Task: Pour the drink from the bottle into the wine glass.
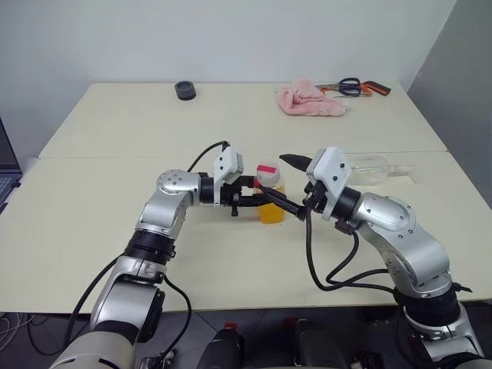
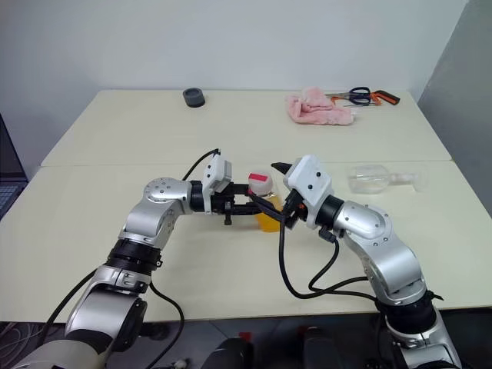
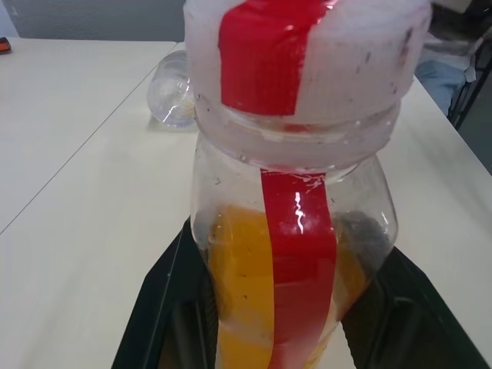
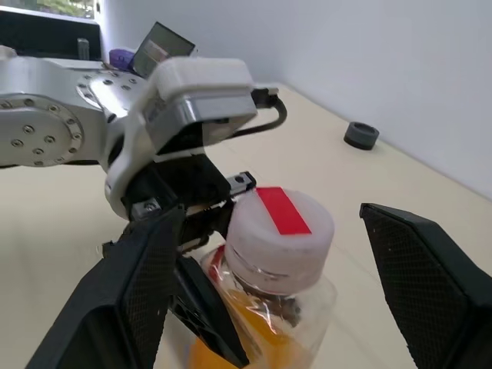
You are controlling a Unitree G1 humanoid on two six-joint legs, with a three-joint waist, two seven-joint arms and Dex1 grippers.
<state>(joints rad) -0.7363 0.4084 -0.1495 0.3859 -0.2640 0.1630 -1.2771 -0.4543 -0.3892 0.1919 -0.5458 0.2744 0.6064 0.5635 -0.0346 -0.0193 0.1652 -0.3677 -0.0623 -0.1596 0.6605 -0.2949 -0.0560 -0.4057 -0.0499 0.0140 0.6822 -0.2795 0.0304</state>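
Near the middle of the table (image 1: 115, 231) we find the bottle (image 1: 270, 198) upright, its body clamped by the left gripper (image 1: 257, 198), whose black fingers (image 3: 165, 307) press on either side of the lower half. We note its white-and-red cap (image 4: 280, 231) in place and the orange drink (image 3: 238, 292) filling roughly the lower part. The right gripper (image 4: 269, 292) has its fingers spread wide, one on each side of the cap and touching nothing that we can see.

The wine glass (image 1: 377, 169) lies on its side to the robot's right of the bottle, well apart from it, not standing.

Risks, as we judge them:
- A closure low on the neck rather than on the cap could tilt the bottle in the left hold.
- Twisting against a weak left grip could spin the bottle instead of the cap.
- Pouring is impossible until the glass is set upright; a tipped pour would spill onto the table.

Count: one bottle, one cap, one wine glass, two grippers, one pink cloth (image 1: 311, 100), one pair of scissors (image 1: 355, 84), one dark ring-shaped object (image 1: 185, 90)
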